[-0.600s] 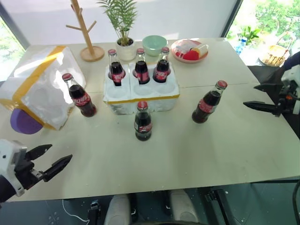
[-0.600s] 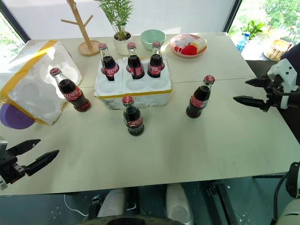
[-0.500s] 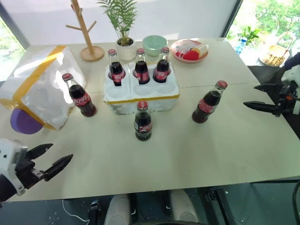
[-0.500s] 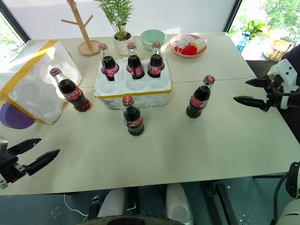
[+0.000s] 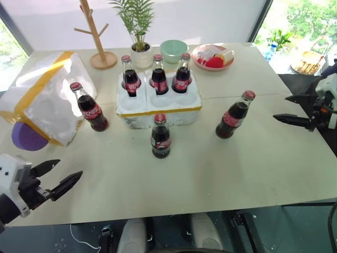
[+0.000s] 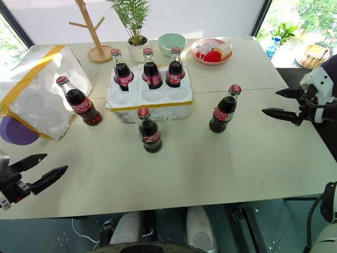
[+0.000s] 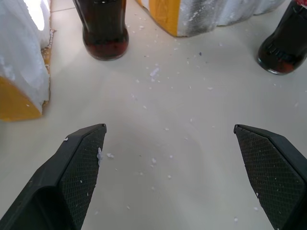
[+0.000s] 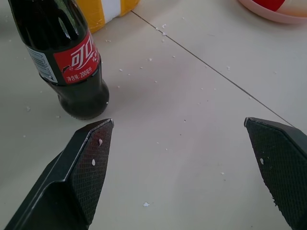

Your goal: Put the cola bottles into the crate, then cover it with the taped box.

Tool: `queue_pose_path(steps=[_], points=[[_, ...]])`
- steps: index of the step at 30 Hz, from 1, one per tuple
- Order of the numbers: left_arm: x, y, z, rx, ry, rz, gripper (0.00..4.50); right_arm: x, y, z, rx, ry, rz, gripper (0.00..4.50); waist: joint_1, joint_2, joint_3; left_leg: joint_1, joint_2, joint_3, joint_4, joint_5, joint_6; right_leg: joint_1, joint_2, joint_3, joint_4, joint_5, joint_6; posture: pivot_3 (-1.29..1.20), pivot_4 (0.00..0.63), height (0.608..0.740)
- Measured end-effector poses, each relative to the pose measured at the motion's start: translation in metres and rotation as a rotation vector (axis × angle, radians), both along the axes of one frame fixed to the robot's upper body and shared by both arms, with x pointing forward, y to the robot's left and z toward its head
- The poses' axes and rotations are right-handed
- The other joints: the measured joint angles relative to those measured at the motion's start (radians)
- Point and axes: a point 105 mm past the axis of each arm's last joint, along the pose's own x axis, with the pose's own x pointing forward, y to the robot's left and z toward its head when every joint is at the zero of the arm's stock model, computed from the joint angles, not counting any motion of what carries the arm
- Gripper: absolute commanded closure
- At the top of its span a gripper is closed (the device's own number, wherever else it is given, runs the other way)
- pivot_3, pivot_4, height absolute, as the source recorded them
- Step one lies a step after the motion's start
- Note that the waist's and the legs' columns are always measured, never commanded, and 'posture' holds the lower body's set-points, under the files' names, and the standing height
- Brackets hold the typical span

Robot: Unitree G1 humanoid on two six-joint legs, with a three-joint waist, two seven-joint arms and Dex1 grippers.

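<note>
The wide cream counter (image 5: 210,174) carries everything. At its left end the large hollow white styrofoam taped box (image 5: 45,97) with broad yellow tape bands lies tipped on its side, its open hollow turned toward the middle, partly covering a flat purple disc (image 5: 25,138).

Behind the centre sits the crate (image 5: 158,103), a low white styrofoam block with round wells and a yellow tape band along its front. Three cola bottles, small glass bottles of dark cola with red labels and red caps, stand upright in its back row (image 5: 130,79) (image 5: 159,78) (image 5: 182,77); the front wells are unfilled. Three more bottles stand on the counter: one between the taped box and the crate (image 5: 89,109), one just in front of the crate (image 5: 160,138), and one well to the crate's right (image 5: 232,117).

Along the far edge stand a bare wooden branch-shaped stand (image 5: 97,39), a potted green palm in a white pot (image 5: 138,31), a pale green bowl (image 5: 173,50) and a pink plate of food (image 5: 212,56).

The left gripper (image 5: 57,176) hovers low over the near left corner, spread wide and holding nothing. The right gripper (image 5: 288,108) hangs by the right edge, likewise wide and unladen, pointing at the nearest loose bottle with bare counter between.
</note>
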Motion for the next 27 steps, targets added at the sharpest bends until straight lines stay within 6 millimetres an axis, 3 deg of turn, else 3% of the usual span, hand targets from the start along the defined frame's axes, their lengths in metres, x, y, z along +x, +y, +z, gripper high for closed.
queue_pose_path(steps=[5,10,15,23,27], points=[[0.019,-0.004,0.021,-0.034,-0.119,-0.001,0.03,0.002,0.002,0.004,0.041,0.013,-0.001,0.00,0.001,0.001,0.000,0.000,0.000,0.000,0.001,0.000,0.000,0.000,0.000,0.000,0.001,0.000,0.000,0.00,0.150,0.740],[0.052,-0.018,0.037,-0.066,-0.215,-0.020,0.03,0.001,0.021,0.058,0.124,-0.039,0.105,0.00,0.001,0.004,0.000,0.003,0.001,0.000,0.001,0.000,0.000,0.002,0.002,0.000,0.002,0.000,0.001,0.00,0.150,0.740],[0.090,-0.013,0.039,-0.028,-0.258,0.043,0.03,-0.010,0.057,0.105,0.179,-0.063,0.290,0.00,0.002,0.004,0.000,0.003,0.003,0.000,0.000,0.000,0.000,0.001,0.006,0.000,0.002,0.000,0.001,0.00,0.150,0.740],[0.134,-0.020,0.036,0.008,-0.288,0.055,0.03,-0.025,0.105,0.120,0.223,-0.024,0.496,0.00,0.005,0.004,0.000,0.002,0.003,0.000,0.000,0.000,0.000,0.001,0.004,0.000,0.002,0.001,0.001,0.00,0.150,0.740],[0.150,-0.020,0.029,0.017,-0.282,0.089,0.03,-0.028,0.117,0.122,0.228,-0.019,0.536,0.00,0.009,0.004,0.000,0.001,0.003,0.000,0.000,0.000,0.000,0.001,0.004,0.000,0.003,0.002,0.003,0.00,0.150,0.740]])
